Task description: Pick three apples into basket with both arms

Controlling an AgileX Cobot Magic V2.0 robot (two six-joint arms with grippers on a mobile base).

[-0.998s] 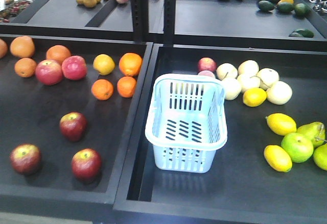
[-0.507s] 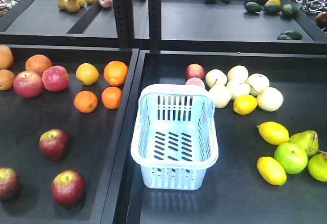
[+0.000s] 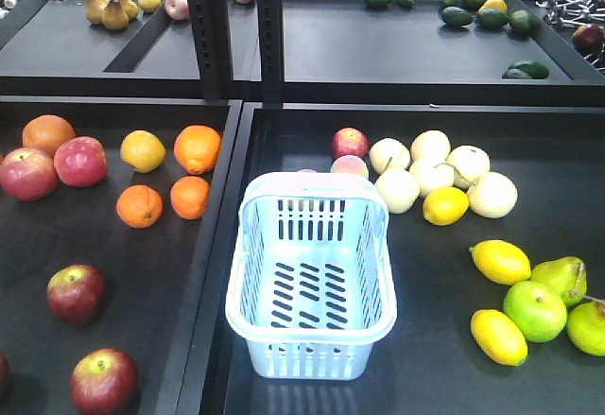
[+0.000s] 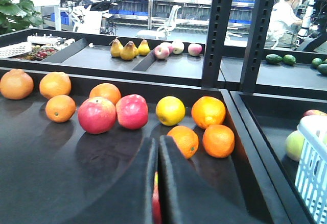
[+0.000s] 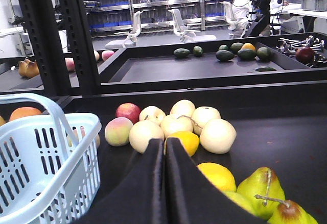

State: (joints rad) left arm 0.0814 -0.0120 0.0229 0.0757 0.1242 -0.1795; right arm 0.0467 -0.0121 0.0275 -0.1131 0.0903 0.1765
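Observation:
The pale blue basket (image 3: 248, 245) stands empty at the left end of the right tray; its side shows in the left wrist view (image 4: 314, 163) and its rim and handle in the right wrist view (image 5: 46, 152). Two dark red apples (image 3: 76, 294) (image 3: 104, 380) lie in the left tray, and a third is only a sliver at the frame's left edge (image 3: 2, 372). My left gripper (image 4: 157, 142) is shut above the left tray, and a red apple (image 4: 155, 203) shows through its slit. My right gripper (image 5: 164, 145) is shut beside the basket. Neither arm appears in the front view.
Oranges (image 3: 197, 148) and brighter pink-red apples (image 3: 80, 160) fill the back of the left tray. Pale pears (image 3: 430, 174), lemons (image 3: 501, 262) and a green apple (image 3: 534, 311) lie right of the basket. A raised divider (image 3: 219, 245) separates the trays. Black posts (image 3: 203, 27) stand behind.
The whole scene has slid left and down in the front view. The leftmost dark apple is now almost out of frame. Nothing on the trays has shifted relative to the rest.

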